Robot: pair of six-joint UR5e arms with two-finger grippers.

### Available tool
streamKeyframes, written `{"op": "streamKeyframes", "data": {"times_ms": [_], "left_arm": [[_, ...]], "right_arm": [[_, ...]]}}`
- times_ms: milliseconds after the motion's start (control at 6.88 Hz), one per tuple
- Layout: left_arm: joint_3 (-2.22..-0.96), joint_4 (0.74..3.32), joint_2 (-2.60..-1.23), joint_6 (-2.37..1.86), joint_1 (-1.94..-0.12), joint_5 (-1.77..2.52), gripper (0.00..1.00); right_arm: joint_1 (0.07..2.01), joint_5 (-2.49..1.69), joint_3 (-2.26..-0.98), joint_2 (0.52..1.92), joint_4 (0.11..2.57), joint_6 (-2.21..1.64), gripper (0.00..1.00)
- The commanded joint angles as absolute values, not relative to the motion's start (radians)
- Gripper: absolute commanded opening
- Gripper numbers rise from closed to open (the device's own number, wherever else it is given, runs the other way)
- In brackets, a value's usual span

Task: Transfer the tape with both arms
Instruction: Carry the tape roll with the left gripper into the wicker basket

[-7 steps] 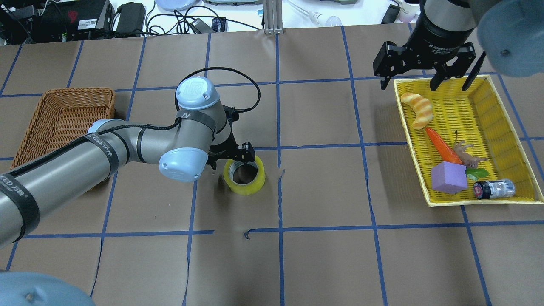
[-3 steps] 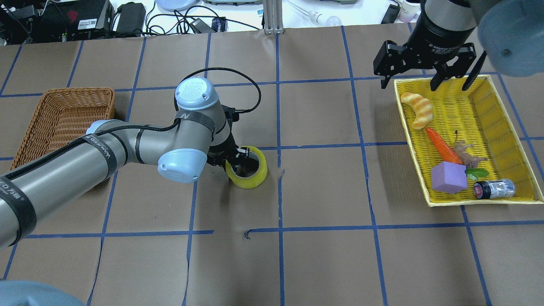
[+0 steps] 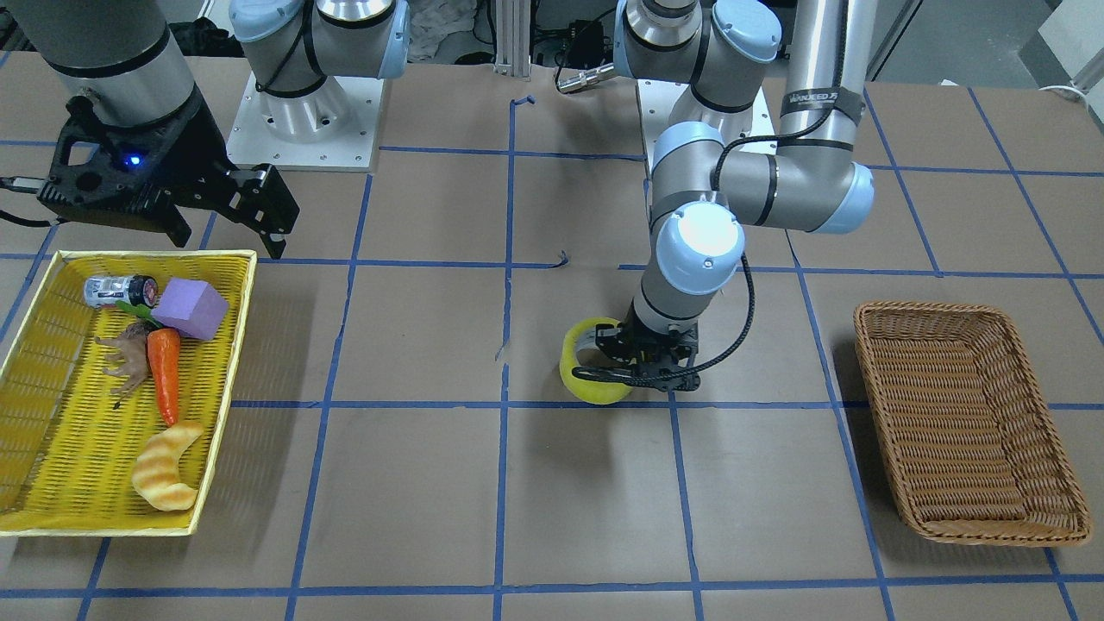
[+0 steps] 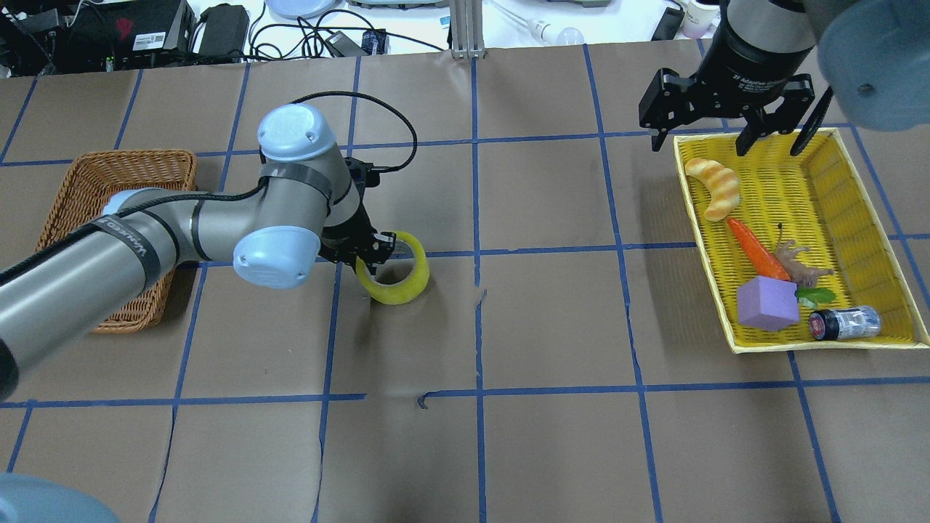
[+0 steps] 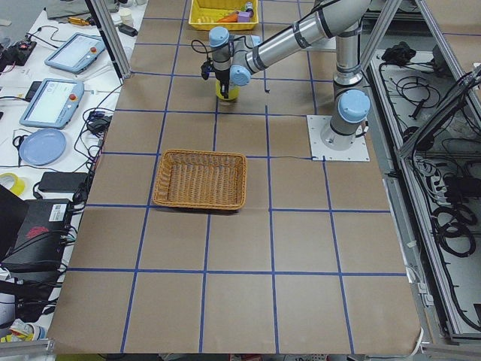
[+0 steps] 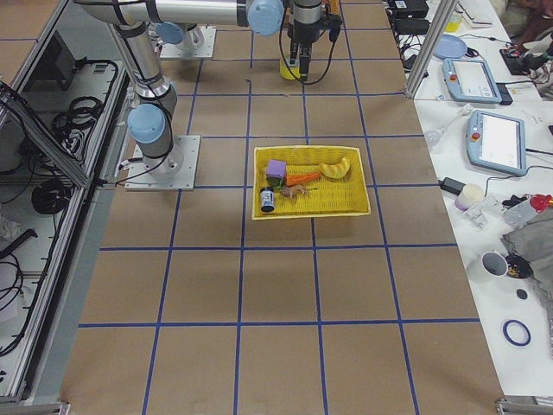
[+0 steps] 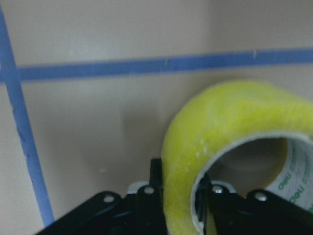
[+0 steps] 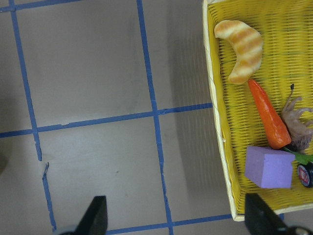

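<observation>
The yellow tape (image 4: 398, 285) is tilted on edge and held just off the table near its middle. It also shows in the front view (image 3: 584, 379) and fills the left wrist view (image 7: 220, 132). My left gripper (image 4: 372, 256) is shut on the tape's wall, one finger (image 7: 215, 196) inside the core and one outside. It shows in the front view too (image 3: 636, 369). My right gripper (image 4: 726, 136) is open and empty. It hangs above the far end of the yellow tray (image 4: 814, 189), well away from the tape.
A brown wicker basket (image 4: 109, 203) sits at the left, partly under my left arm. The yellow tray (image 3: 52, 414) holds a striped croissant toy (image 4: 716, 187), a carrot (image 4: 757, 248), a purple block (image 4: 767, 302) and a small bottle (image 4: 844, 323).
My left arm has swung to the left and a little farther out with the tape. The tape has gone from flat on the table to tilted and raised. The right arm has not moved.
</observation>
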State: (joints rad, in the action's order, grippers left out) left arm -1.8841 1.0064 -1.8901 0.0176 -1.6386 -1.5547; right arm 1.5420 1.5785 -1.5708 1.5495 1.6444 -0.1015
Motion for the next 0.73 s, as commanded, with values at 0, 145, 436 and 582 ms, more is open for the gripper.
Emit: {"op": "streamKeyframes", "data": {"times_ms": [0, 145, 436, 582], "left_arm": [[-1.745, 1.226, -1.818, 0.240, -1.489, -1.594, 0.00], [-1.715, 1.247, -1.806, 0.323, -1.400, -1.592, 0.00], [-1.723, 1.233, -1.812, 0.553, -1.140, -1.582, 0.00], [-1.714, 1.226, -1.836, 0.674, -1.046, -1.582, 0.00]], "right_arm": [[1.543, 1.578, -1.571, 1.549, 1.644, -0.104, 1.00], [1.543, 1.578, -1.571, 1.549, 1.644, -0.104, 1.00], [1.545, 1.578, -1.571, 1.549, 1.646, -0.103, 1.00], [1.545, 1.578, -1.571, 1.549, 1.651, -0.103, 1.00]]}}
